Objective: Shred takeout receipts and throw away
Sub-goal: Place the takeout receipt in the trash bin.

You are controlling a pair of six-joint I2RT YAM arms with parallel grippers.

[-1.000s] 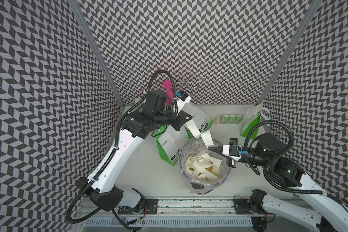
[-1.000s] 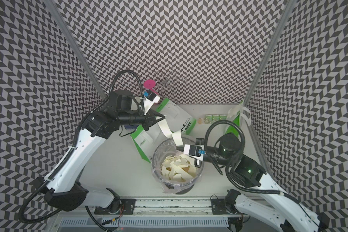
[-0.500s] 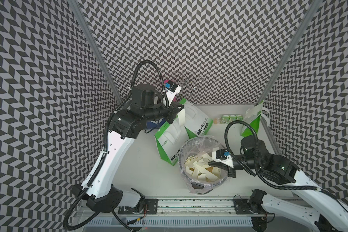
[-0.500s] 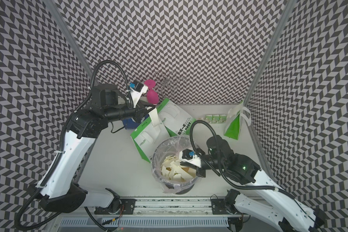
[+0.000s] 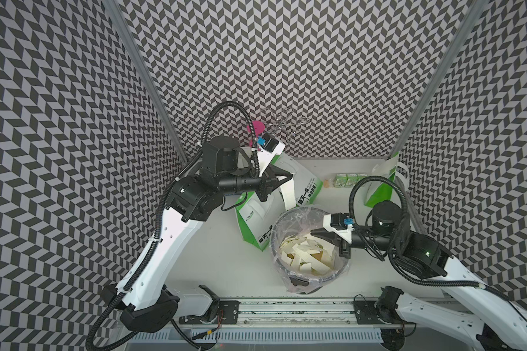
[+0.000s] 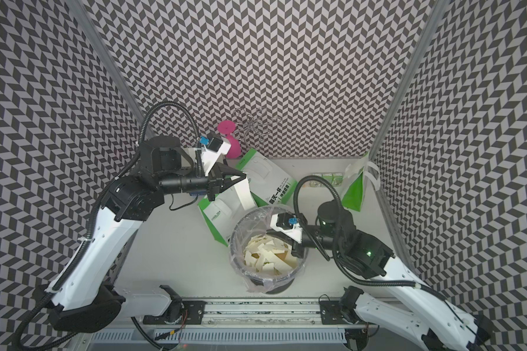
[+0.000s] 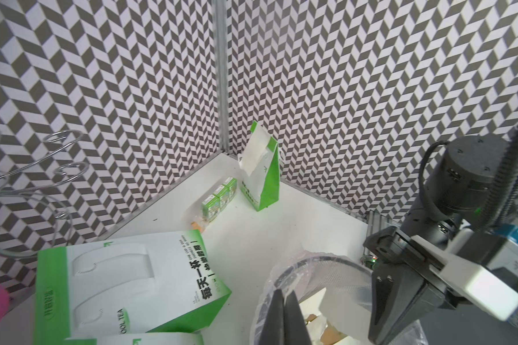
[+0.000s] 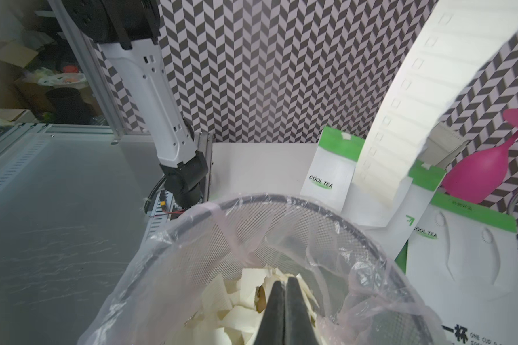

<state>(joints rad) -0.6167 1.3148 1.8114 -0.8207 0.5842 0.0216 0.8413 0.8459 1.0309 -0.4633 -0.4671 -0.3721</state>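
Currently your left arm is bent sharply at the elbow. Its forearm reaches level across the back of the worktop (image 5: 225, 264), so the left tool (image 5: 290, 176) sits high above two green-and-white bags (image 5: 309, 184) that stand there. Its fingers are pressed together on the top end of a long cream receipt strip (image 5: 289, 196), which hangs down from the tip. The strip's lower end dangles over the bags, just beside the far rim of the bin (image 5: 273, 246). In the right wrist view you see that strip (image 8: 407, 104) as a broad band with a torn-looking lower edge, hanging outside the bin.

Your right arm comes in low from the right side, forearm nearly level, wrist pointing towards the left arm. The right tool (image 5: 312, 233) hovers over the mouth of the bin. The right wrist view shows its fingers (image 8: 277, 301) closed against each other with nothing between them. Beneath them, torn cream scraps (image 5: 305, 252) pile up inside the clear plastic liner. A third bag (image 5: 378, 194) stands upright in the far right corner, well apart from both arms.
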